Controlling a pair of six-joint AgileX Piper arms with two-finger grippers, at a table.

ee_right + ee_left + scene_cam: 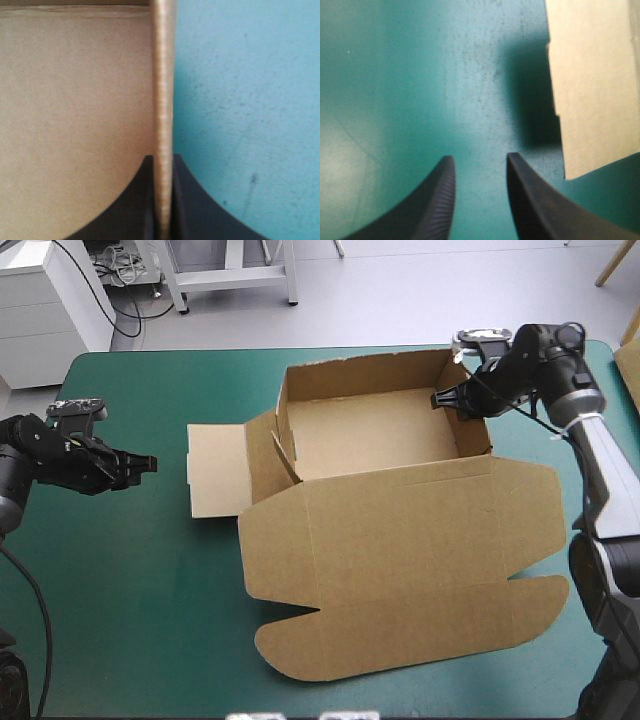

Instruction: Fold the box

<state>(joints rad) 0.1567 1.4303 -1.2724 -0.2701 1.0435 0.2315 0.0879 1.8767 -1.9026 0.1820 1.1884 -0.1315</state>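
Left side of the table: the left tool hangs over the bare teal-green cover, pointing toward the box. Its two black fingers stand a little apart, with nothing between them. In the left wrist view the left tool shows only the table in the gap. The pale edge of the box's side flap lies ahead and off to one side, not touching either finger.

Centre: the box sits toward the far middle of the table as an open tray. Its far wall and side walls are raised. A side flap sticks out above the cover at the tray's left. The lid lies flat, spread toward the near edge, with rounded tabs at its near corners.

Right side: the right tool reaches in from the right at the tray's right wall, near the far right corner. The right wrist view shows the right tool clamped on that wall's upper edge. One finger is on the inner face of the box; the other is on the outside, over the table. The wall stands upright.
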